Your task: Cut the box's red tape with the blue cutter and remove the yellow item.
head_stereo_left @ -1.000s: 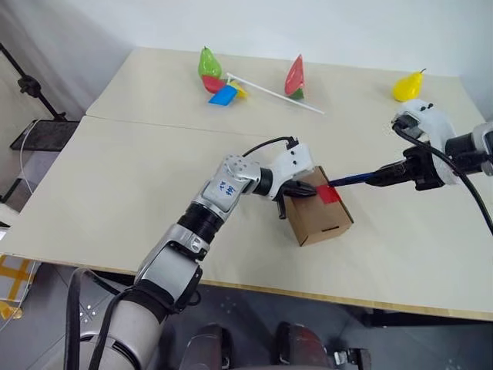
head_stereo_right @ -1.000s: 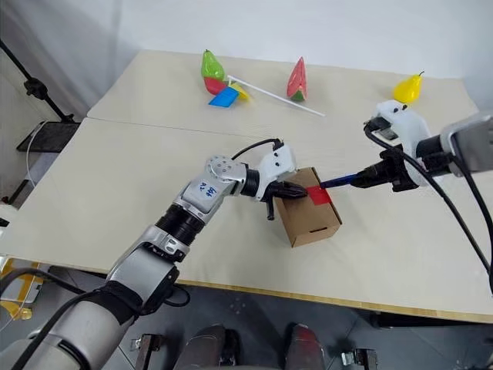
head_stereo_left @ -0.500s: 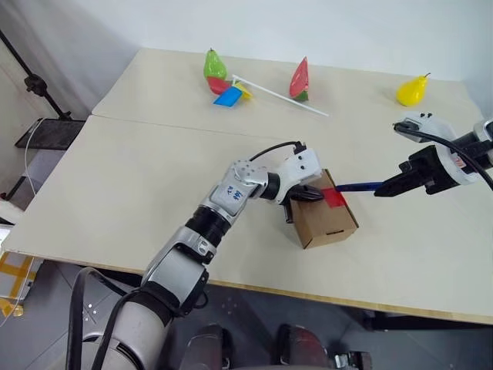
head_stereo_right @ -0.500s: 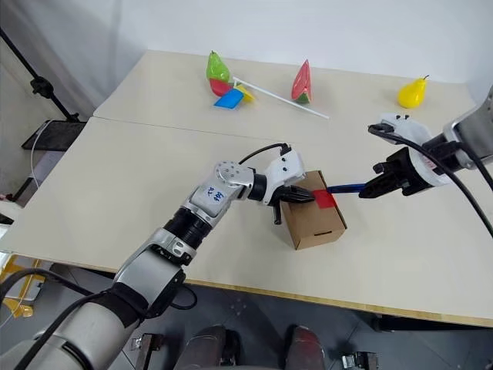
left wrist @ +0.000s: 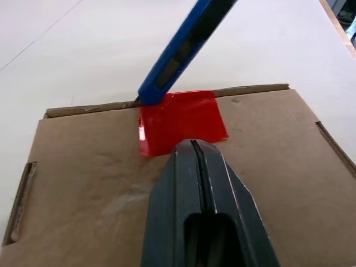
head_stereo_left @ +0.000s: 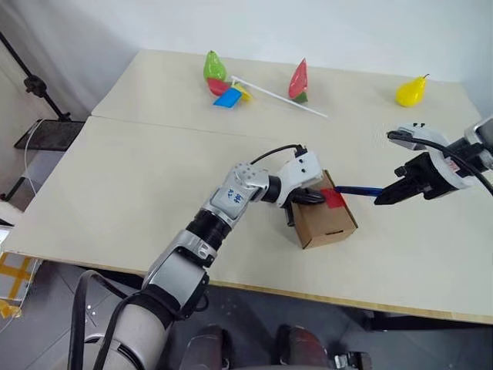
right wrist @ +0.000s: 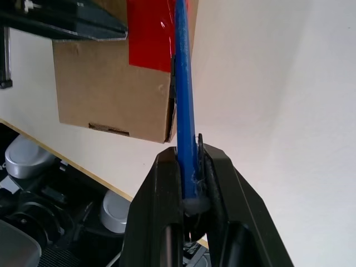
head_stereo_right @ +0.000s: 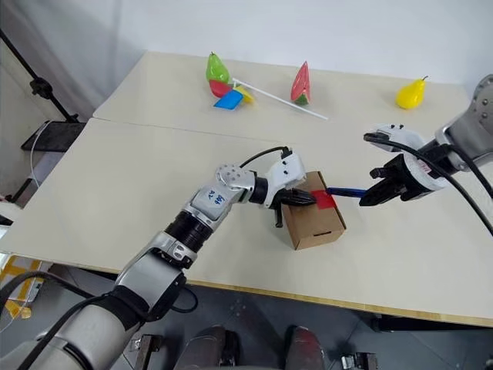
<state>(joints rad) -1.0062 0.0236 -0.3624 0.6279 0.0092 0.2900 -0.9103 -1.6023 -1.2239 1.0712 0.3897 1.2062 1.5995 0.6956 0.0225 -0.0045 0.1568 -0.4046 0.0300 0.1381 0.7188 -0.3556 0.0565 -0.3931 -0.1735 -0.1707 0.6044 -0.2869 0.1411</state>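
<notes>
The box (head_stereo_left: 327, 221) sits on the table (head_stereo_left: 115, 169) toward the front edge, a little right of the middle, with the tape (head_stereo_left: 333, 198) on its top face at the edge turned to my right arm. My right gripper (head_stereo_left: 387, 198) is clenched on the cutter (head_stereo_left: 357, 190), and that is the arm the cut depends on: it hangs to the right of the box, out over bare table, with the cutter's long axis running nearly level from my fingers leftward to the box. In my left wrist view the cutter's tip (left wrist: 149, 97) rests right at the far edge of the tape, where the flap seam (left wrist: 245, 90) runs along the box's rim. The tape lies to the side of the tip, off the cutter's own line.

My left gripper (head_stereo_left: 317, 197) is clenched empty, its fingers (left wrist: 196, 167) pressed on the box top just short of the tape, on the side opposite the cutter. I judge it is bracing the box against the push.

I think the next move is to draw the tip across the tape along the seam. The yellow item I take to be inside the closed box; I cannot see it.
</notes>
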